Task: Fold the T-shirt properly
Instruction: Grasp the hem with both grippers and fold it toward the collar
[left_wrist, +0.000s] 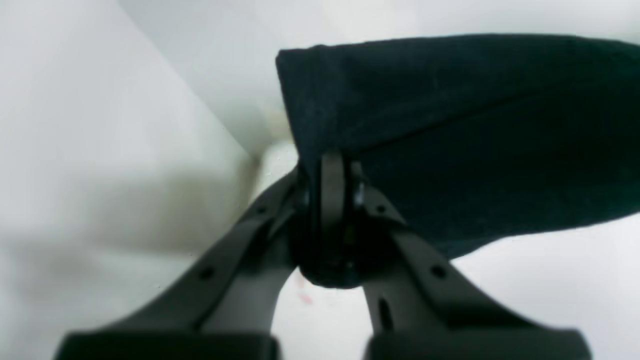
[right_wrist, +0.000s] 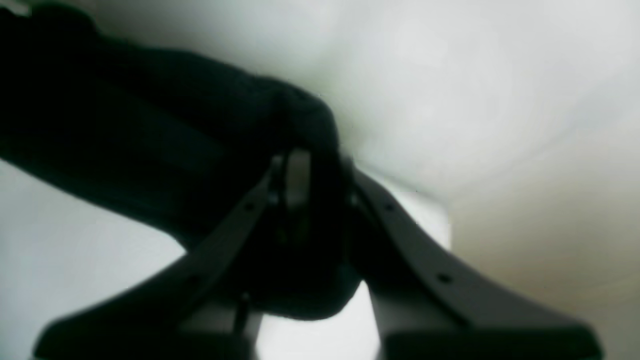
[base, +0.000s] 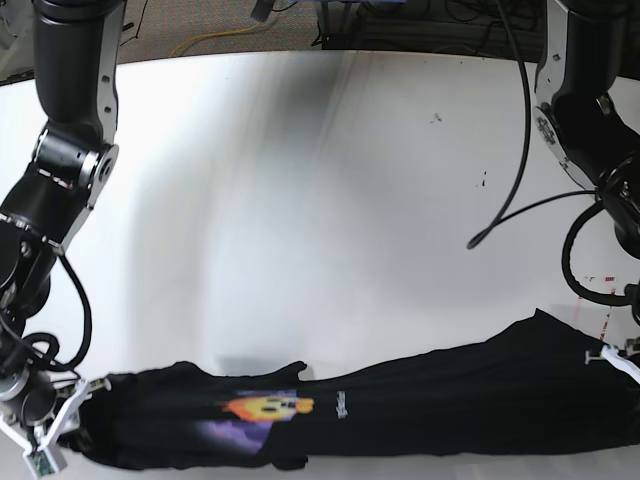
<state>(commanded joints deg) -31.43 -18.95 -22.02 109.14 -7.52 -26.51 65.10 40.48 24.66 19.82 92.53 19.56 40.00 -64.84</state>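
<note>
The black T-shirt (base: 420, 400) is stretched into a long band along the table's front edge. Its orange-yellow face print (base: 265, 407) and small white text face up, left of the middle. My left gripper (left_wrist: 334, 197) is shut on one end of the cloth (left_wrist: 450, 125); in the base view it is at the far right (base: 618, 356). My right gripper (right_wrist: 312, 187) is shut on a bunched fold of the other end (right_wrist: 150, 125), at the bottom left of the base view (base: 62, 420). Whether the band touches the table is unclear.
The white table (base: 320, 180) stretches behind the shirt. A black cable (base: 505, 205) loops down from the arm on the right of the base view. Faint red marks (base: 592, 300) lie near that arm. More cables and a floor edge run along the back.
</note>
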